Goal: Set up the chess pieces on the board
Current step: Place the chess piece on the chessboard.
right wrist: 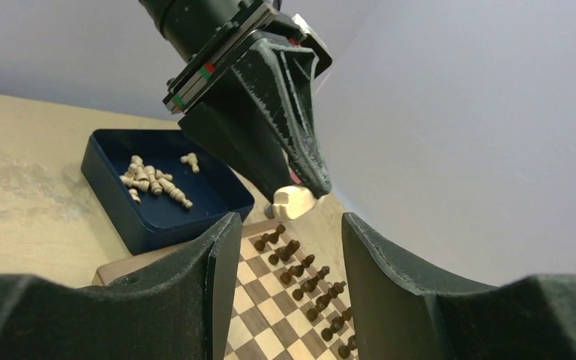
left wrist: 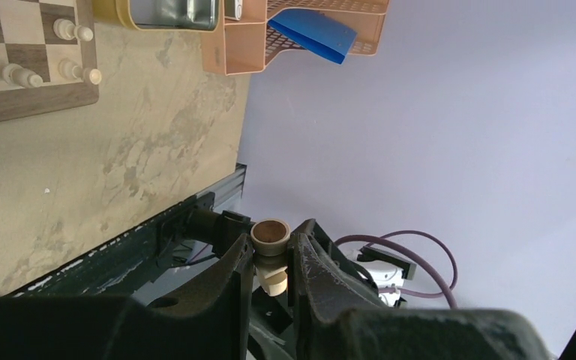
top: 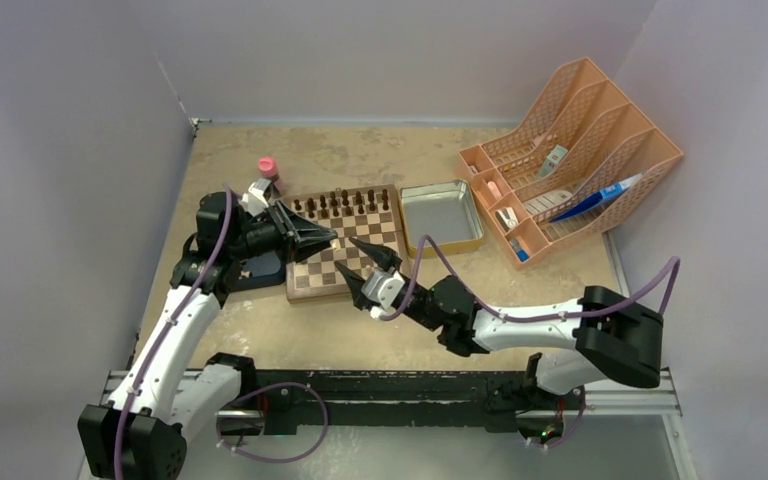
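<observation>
The board [top: 307, 288] lies at mid-table with dark pieces [top: 345, 204] lined up along its far rows. My left gripper [top: 330, 240] hovers over the board's left half, shut on a pale tan piece [left wrist: 271, 233], which also shows in the right wrist view [right wrist: 294, 202]. My right gripper [top: 360, 269] is open and empty over the board's near right part, facing the left gripper. Three pale pieces [left wrist: 74, 31] stand at a board corner [left wrist: 30, 105]. More pale pieces [right wrist: 154, 184] lie in the dark blue tray [right wrist: 217, 196].
The blue tray [top: 260, 277] sits left of the board under my left arm. A metal tin [top: 443, 214] lies right of the board. An orange file organiser [top: 572, 155] stands at the back right. A pink-capped object [top: 267, 167] stands behind the board's left corner.
</observation>
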`<action>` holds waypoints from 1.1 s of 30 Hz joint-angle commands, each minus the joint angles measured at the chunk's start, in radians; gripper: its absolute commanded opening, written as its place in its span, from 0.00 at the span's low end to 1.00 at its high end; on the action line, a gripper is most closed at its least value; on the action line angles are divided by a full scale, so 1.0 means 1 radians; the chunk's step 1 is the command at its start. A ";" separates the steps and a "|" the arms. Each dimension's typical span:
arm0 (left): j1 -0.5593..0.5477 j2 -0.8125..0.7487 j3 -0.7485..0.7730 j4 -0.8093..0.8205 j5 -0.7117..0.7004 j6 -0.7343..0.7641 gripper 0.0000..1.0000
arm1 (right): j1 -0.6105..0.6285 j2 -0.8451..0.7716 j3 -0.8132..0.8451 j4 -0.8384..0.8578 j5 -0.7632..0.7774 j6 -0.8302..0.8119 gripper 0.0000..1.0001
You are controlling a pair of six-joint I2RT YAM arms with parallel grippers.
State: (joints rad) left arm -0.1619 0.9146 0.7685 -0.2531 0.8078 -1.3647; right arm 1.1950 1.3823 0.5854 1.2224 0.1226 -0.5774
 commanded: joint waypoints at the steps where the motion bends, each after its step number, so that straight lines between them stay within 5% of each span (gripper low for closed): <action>1: 0.002 -0.022 0.058 -0.001 0.026 -0.047 0.00 | 0.031 0.033 0.054 0.128 0.100 -0.113 0.54; 19: 0.001 -0.015 0.053 -0.031 0.046 -0.060 0.00 | 0.088 0.144 0.103 0.258 0.180 -0.203 0.36; 29: 0.001 -0.038 0.066 -0.030 0.062 -0.079 0.00 | 0.106 0.202 0.108 0.318 0.278 -0.269 0.02; 32: 0.001 -0.038 0.062 -0.027 0.066 -0.075 0.01 | 0.107 0.196 0.094 0.372 0.319 -0.252 0.00; 33: 0.001 -0.038 0.058 -0.014 0.067 -0.066 0.09 | 0.106 0.186 0.094 0.373 0.330 -0.231 0.00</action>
State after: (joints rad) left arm -0.1608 0.9039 0.7822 -0.2806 0.8406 -1.4090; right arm 1.3014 1.5860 0.6579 1.4769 0.3611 -0.8318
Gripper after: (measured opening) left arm 0.188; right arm 0.034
